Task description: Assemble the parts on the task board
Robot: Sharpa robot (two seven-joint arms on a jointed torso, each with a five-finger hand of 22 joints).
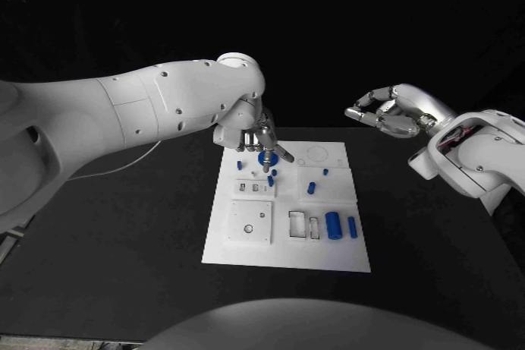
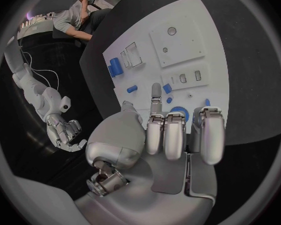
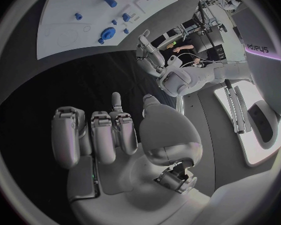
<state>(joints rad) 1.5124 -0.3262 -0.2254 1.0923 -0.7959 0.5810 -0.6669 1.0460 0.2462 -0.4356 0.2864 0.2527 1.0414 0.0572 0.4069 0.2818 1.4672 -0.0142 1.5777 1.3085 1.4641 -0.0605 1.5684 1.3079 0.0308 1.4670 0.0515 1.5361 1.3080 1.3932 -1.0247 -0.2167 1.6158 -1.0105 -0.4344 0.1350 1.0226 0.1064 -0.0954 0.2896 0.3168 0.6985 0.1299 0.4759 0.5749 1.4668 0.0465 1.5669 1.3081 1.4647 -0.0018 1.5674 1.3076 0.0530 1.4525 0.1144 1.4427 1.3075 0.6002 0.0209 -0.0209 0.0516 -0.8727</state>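
The robot's left arm (image 1: 131, 115) reaches in from the left side of the head view, bent downward at the wrist. Its left hand (image 1: 254, 136) hangs with fingers (image 2: 172, 135) pointing down, most of them curled in at the knuckles, one finger stretched further out than the others. The right arm (image 1: 476, 156) enters from the right side and is raised. The right hand (image 1: 388, 111) is lifted in the air, its fingers (image 3: 106, 137) curled inward and holding nothing

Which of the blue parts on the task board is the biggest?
The thick blue cylinder lying near the board's front right corner. It is clearly wider than the slim blue pin beside it and the small pieces farther back near the left robot hand.
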